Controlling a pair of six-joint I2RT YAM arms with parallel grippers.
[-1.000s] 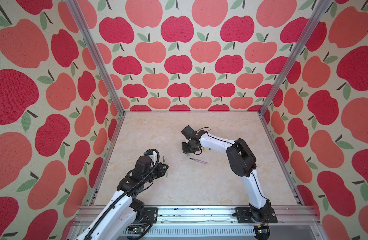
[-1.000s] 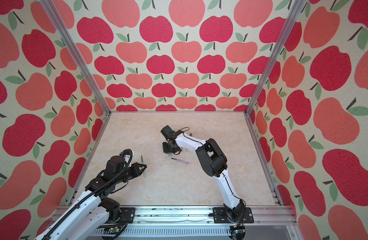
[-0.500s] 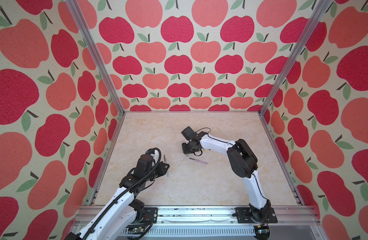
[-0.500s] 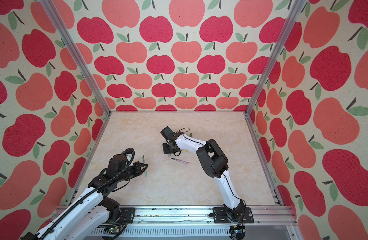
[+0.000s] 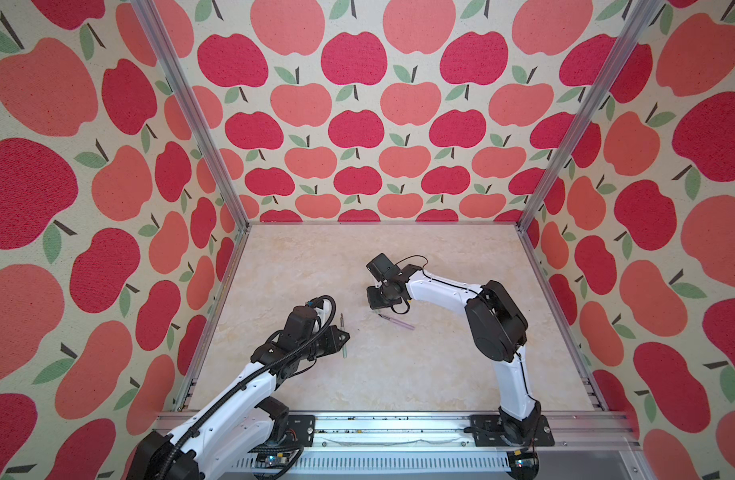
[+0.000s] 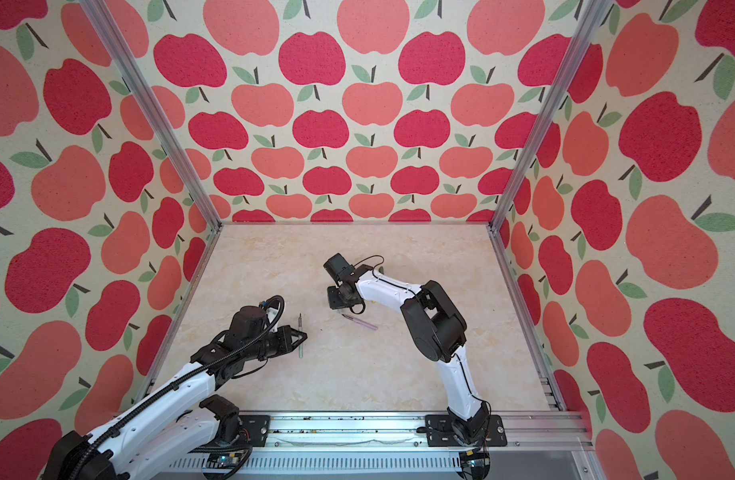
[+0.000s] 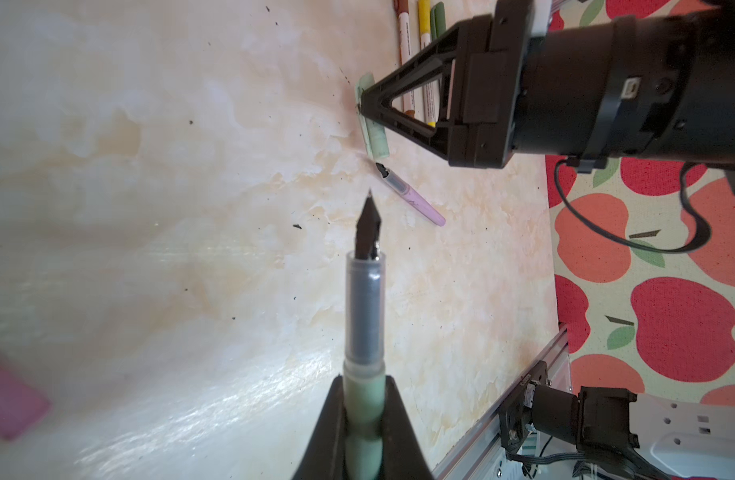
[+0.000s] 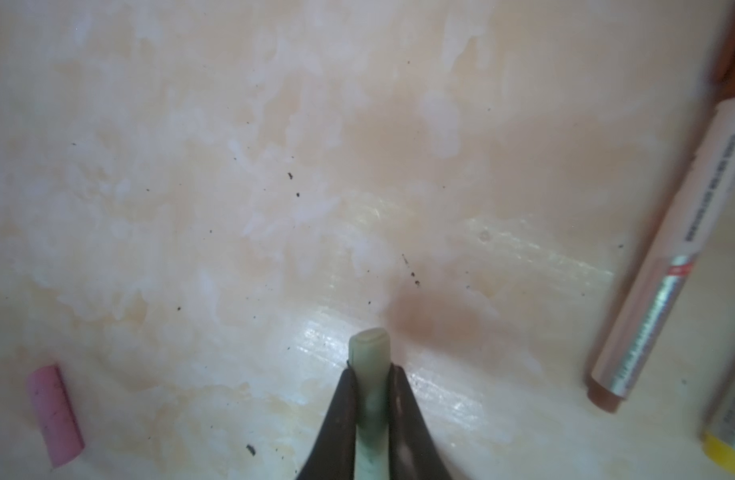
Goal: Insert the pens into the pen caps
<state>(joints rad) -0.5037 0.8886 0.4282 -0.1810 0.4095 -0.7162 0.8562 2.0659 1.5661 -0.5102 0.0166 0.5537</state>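
**Pincers each pinch a pale green piece**

Marbled bench (image 5: 399,374) spreads across both top views. Left pincer (image 7: 363,388) is pressed onto the pale green pen (image 7: 364,316), whose dark tip is bare. Right pincer (image 8: 371,372) is clamped on the pale green cap (image 8: 370,353). From above, its own wrist hides the tips, and the cap seems to rest on the bench, though I cannot be sure. Brown-capped pen (image 8: 665,249), yellow-capped pen (image 8: 727,436) and dark green pen (image 7: 438,16) lie side by side, cut off at the frame edges. Pink pen (image 5: 397,322) lies uncapped near the right pincer. Pink cap (image 8: 54,419) lies apart, blurred.
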